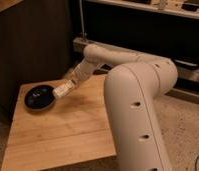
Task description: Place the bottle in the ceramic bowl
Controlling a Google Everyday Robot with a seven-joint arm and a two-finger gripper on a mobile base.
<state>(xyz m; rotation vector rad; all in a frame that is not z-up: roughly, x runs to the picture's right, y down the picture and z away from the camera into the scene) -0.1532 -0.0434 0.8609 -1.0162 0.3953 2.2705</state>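
1. The gripper (68,86) is seen at the tip of the arm (100,56), just beside the right rim of the ceramic bowl (37,101) and raised a little above it. It is closed narrowly on the bottle (60,91).
2. The bottle is carried clear of the table (58,132), at the bowl's right edge. Whether its free end already overhangs the rim cannot be told.
3. The bottle's long axis is tilted, running from the gripper down and to the left, so that its free end points toward the bowl.
4. The coming move is judged to turn on one relation. The bowl's hollow lies to the left of the gripper and slightly lower, nearly in line with the bottle's axis. A short carry leftward is judged to be needed before the grip is opened.
5. Nothing is seen between the bottle and the bowl. A dark panel (33,45) stands behind the bowl, and the robot's white body (138,112) stands well apart to the bowl's right.
6. The bowl is shallow, so the rim may be struck, or the bottle may roll out if it is released too high.
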